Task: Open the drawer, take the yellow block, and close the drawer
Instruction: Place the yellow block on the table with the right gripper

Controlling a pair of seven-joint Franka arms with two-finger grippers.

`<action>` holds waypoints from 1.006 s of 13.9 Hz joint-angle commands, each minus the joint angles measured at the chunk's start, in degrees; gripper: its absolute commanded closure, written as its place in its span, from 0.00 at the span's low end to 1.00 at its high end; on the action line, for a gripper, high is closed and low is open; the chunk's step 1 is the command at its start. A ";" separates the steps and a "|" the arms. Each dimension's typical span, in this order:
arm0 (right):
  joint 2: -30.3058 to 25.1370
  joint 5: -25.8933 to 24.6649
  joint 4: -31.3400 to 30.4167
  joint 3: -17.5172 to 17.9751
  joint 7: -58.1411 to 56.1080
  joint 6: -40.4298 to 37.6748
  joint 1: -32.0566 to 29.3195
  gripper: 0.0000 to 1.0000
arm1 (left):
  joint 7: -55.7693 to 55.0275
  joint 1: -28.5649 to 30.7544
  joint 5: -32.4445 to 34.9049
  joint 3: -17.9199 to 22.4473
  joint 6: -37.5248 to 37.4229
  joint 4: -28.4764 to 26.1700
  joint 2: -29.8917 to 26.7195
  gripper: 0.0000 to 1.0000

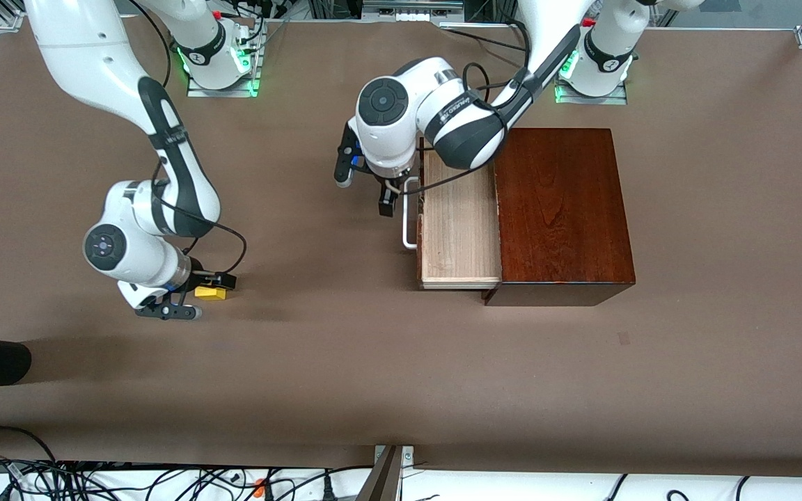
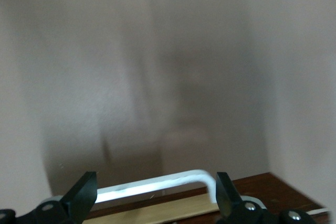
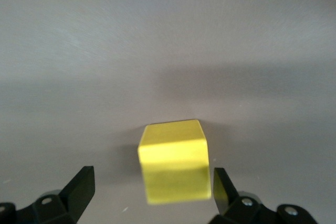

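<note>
I see left pincer point(image 1: 367, 193) spread wide at the white bar handle point(image 1: 409, 212) of the open pale-wood drawer point(image 1: 458, 229); right pincer point(image 3: 152, 184) open around the small yellow cube point(image 3: 174, 167) on the brown surface point(image 1: 345, 348). No legible labels.

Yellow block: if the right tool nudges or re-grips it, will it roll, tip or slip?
The yellow block is a flat-faced cube sitting on the brown table, so it should slide rather than roll. It looks rigid, with no visible give. Its plain, smooth faces may slip a little. The open right tool straddles it, so a square pinch looks feasible.
</note>
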 commanded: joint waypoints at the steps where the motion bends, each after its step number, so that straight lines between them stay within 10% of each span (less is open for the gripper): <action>1: -7.05 0.11 0.15 -0.02 0.57 -5.87 -0.81 0.00 | 1.33 -0.62 4.34 0.09 -0.79 1.88 0.67 0.00; 11: -21.48 -7.27 15.77 -4.51 -1.80 -37.41 -0.98 0.00 | -2.01 -1.05 5.57 0.53 -4.13 0.21 0.40 0.00; 14: -26.21 -9.55 16.86 0.47 -3.02 -39.12 -6.76 0.00 | -3.41 -1.06 6.28 0.62 -4.22 -1.01 0.32 0.00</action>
